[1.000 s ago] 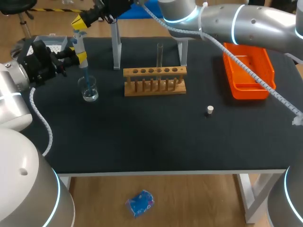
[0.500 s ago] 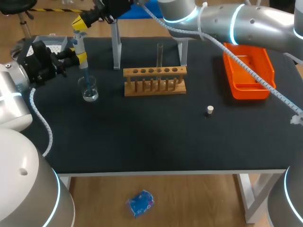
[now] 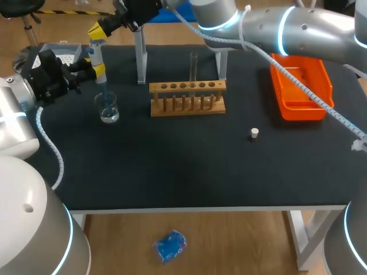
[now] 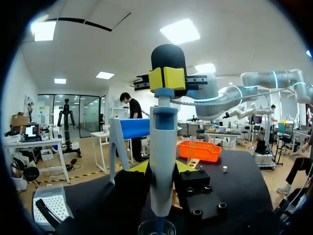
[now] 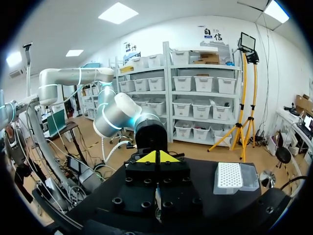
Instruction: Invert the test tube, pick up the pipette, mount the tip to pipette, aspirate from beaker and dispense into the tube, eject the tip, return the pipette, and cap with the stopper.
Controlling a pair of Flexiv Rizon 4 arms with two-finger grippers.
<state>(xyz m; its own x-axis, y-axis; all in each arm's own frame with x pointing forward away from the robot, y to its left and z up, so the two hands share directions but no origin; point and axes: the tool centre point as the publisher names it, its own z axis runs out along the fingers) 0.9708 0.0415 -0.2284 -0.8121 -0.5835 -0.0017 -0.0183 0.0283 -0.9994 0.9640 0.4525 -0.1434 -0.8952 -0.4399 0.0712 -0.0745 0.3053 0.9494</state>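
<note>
While in one beaker [image 3: 108,110], one pipette [image 3: 96,56].

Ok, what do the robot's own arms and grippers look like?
The left arm and right arm are rounded silver-grey tubes with glowing light-blue rings at the joints, each trailing a white ribbed cable. The left gripper and right gripper are black, with yellow-tipped fingers.

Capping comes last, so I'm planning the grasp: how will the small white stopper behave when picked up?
The stopper looks tiny, so it is probably light and easily knocked away. It seems to stand on end; tipped over, its round body would likely roll on the table.
</note>
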